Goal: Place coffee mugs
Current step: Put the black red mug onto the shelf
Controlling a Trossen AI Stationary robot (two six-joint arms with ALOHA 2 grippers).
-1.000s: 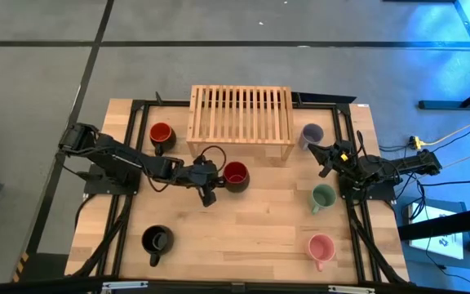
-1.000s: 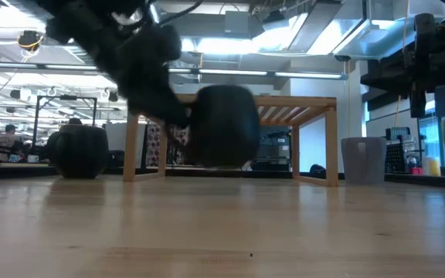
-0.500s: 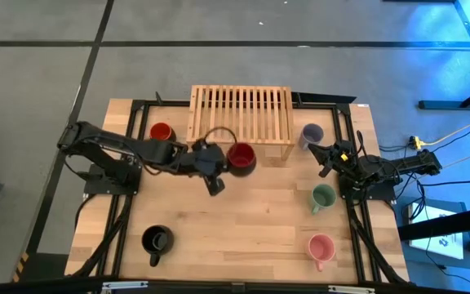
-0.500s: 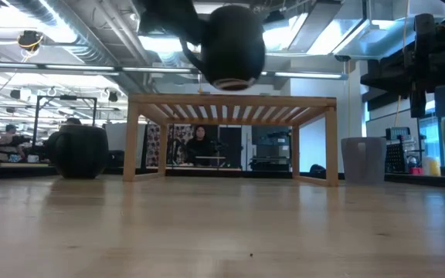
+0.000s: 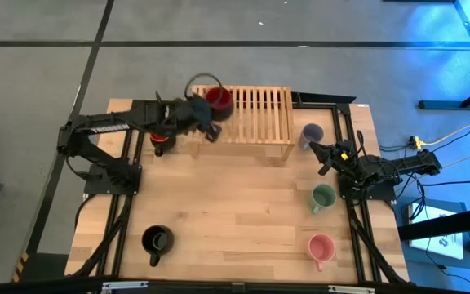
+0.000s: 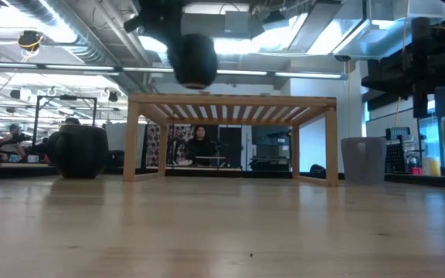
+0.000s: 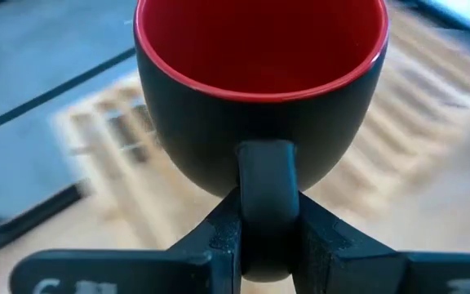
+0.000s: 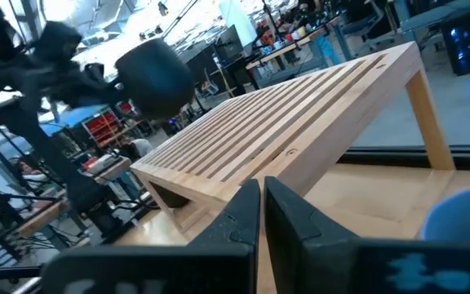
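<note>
Mugs sit spread over the wooden table (image 5: 235, 220), and one is in the air. In the high view the left gripper (image 5: 198, 114) reaches toward the upper middle of the frame and holds the dark red mug (image 5: 218, 100) by its handle, above the left end of the slatted wooden rack (image 5: 255, 114). The left wrist view shows it plainly — both fingers (image 7: 219, 237) pinch the handle, the red inside of the mug facing up. In the low view the same mug (image 6: 192, 60) hangs clear above the rack's top (image 6: 234, 104).

Another red mug (image 5: 161, 139) stands left of the rack, partly under the left arm. The black mug (image 5: 156, 241) is at the lower left, the lavender-blue mug (image 5: 311, 135) just right of the rack, the green mug (image 5: 322, 198) below it, the pink mug (image 5: 321, 247) at the lower right.

The right gripper (image 5: 327, 158) rests at the table's right edge between the lavender-blue and green mugs, its fingers (image 8: 239, 216) closed together on nothing.
</note>
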